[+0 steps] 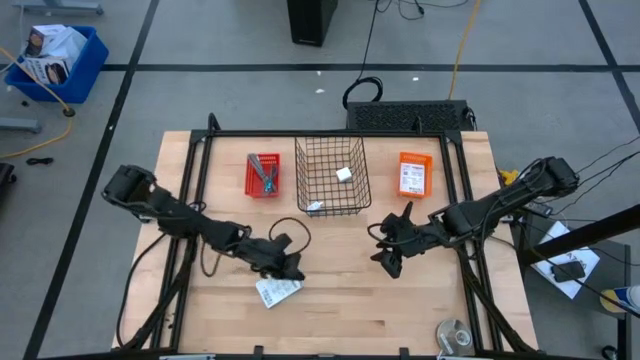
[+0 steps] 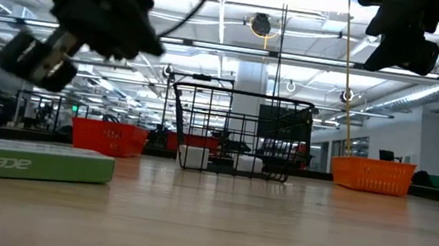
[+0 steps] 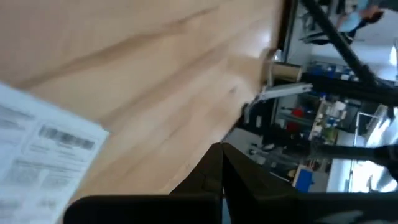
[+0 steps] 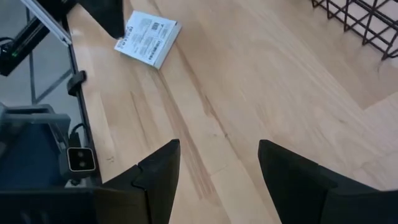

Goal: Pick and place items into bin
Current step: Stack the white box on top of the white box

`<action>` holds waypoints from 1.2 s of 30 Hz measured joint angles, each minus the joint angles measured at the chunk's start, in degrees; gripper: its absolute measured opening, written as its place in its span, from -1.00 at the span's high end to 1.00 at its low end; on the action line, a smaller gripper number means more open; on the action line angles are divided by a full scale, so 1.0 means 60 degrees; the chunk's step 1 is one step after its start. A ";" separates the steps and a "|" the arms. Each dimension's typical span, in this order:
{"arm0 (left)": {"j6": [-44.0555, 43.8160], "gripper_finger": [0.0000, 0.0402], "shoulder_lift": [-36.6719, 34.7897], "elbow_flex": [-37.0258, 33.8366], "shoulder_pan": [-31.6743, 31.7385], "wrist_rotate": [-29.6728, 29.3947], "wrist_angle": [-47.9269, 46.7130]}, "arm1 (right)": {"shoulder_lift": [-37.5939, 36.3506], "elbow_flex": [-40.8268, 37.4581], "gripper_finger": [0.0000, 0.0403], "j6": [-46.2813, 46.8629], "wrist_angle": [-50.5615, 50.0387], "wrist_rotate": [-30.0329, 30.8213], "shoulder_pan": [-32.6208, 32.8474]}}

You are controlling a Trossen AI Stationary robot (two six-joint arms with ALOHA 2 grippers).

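A flat white printed packet [image 1: 277, 291] lies on the wooden table near its front; it also shows as the packet [image 3: 43, 155] and the packet [image 4: 147, 38]. My left gripper [image 1: 292, 268] hangs shut just above the packet's far edge, clear of the table, and its gripper [image 3: 221, 171] holds nothing. My right gripper [image 1: 388, 262] is open over bare wood right of centre, and its gripper [image 4: 217, 168] is empty. The black wire basket [image 1: 332, 175] holds a small white block [image 1: 343, 173] and another white piece [image 1: 315, 207].
A red bin [image 1: 263, 175] left of the basket holds slim teal and grey tools. An orange bin [image 1: 414, 174] on the right holds a printed packet. A round silver roll [image 1: 454, 335] sits at the near right corner. Bare wood lies between the grippers.
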 joint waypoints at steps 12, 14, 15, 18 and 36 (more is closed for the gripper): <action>-0.1025 0.98 -0.1888 -0.0004 -0.1745 0.0262 -0.6843 | 0.0531 -0.1365 -0.04 0.0951 0.2319 -0.0745 0.0001; -0.1363 0.98 -0.1908 -0.0006 -0.1891 0.0648 -0.8029 | 0.0684 -0.1704 -0.04 0.1400 0.3018 -0.0860 0.0020; -0.1525 0.98 -0.1884 -0.0015 -0.1887 0.0888 -0.8597 | 0.0787 -0.1860 -0.04 0.1554 0.3386 -0.1000 0.0019; -0.1245 0.98 -0.1756 -0.0018 -0.1746 0.1184 -0.9117 | 0.1255 -0.2076 -0.04 0.1925 0.4264 -0.1060 0.0019; -0.0294 0.99 0.0808 -0.0007 -0.0520 0.1495 -0.3806 | 0.4355 -0.2069 -0.04 0.2954 0.7782 -0.2054 -0.0116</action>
